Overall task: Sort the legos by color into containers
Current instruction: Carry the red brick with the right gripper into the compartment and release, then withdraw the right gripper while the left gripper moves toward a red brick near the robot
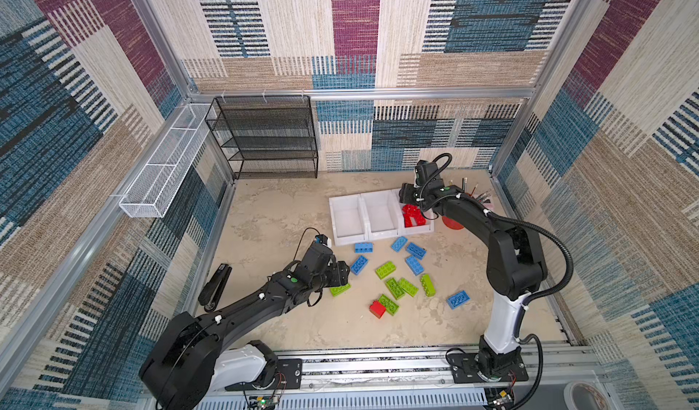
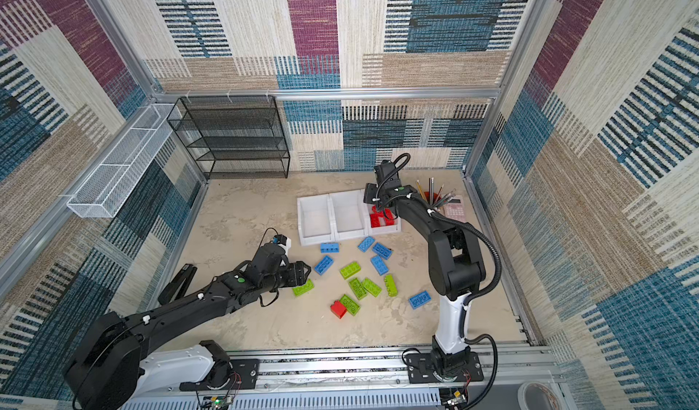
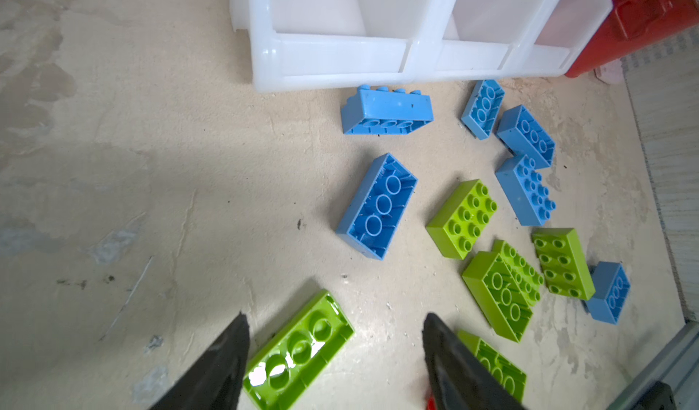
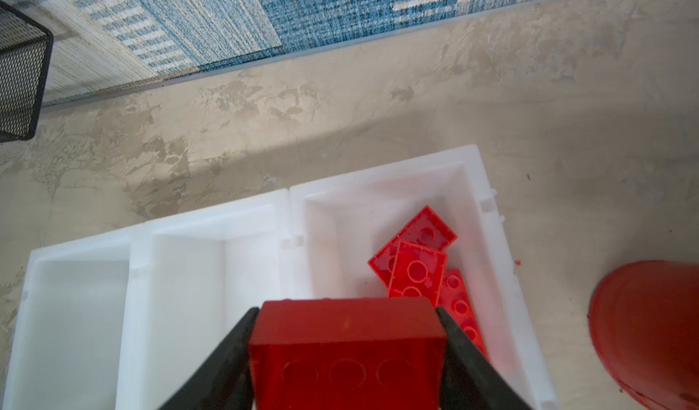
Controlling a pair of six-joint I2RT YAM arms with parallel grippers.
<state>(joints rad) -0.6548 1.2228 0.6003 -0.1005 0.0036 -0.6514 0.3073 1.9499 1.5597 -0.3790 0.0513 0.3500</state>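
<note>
Patchwork carpet walls all round and a mottled beige desk [image 1: 283,219] underneath, that's our setup. We've got the right fingers [image 4: 230,362] clamped on a red brick [image 4: 346,336], one finger on each short end, hanging over the rightmost bin [image 4: 378,173] of the three joined white containers [image 1: 350,241]. A few sorted reds [image 4: 416,268] lie in that bin already, and the other two show nothing inside. Our left fingers [image 3: 223,366] are spread wide and holding nothing, poised low over a lime brick [image 3: 299,351] that lies hollow side up at the left edge of the pile; we can't tell if they touch it. Everything else is loose on the desk in front of the bins: blue bricks [image 1: 364,247] mostly nearer the bins, green bricks [image 1: 395,287] further out, plus one stray red [image 1: 377,308] right against a green. Handling-wise we reckon these are light, rigid, hollow plastic, so no crush worry, but the glossy walls look slick and a corner pinch could let one twist out. Best bet is squeezing flat walls, across the narrow width or end to end like the red one, never on the studs. Looks-wise they're chunky rectangles with two rows of four round studs on top and three tubes inside the open underside. Some sit studs up, some flipped, and one blue is tipped on its side.
</note>
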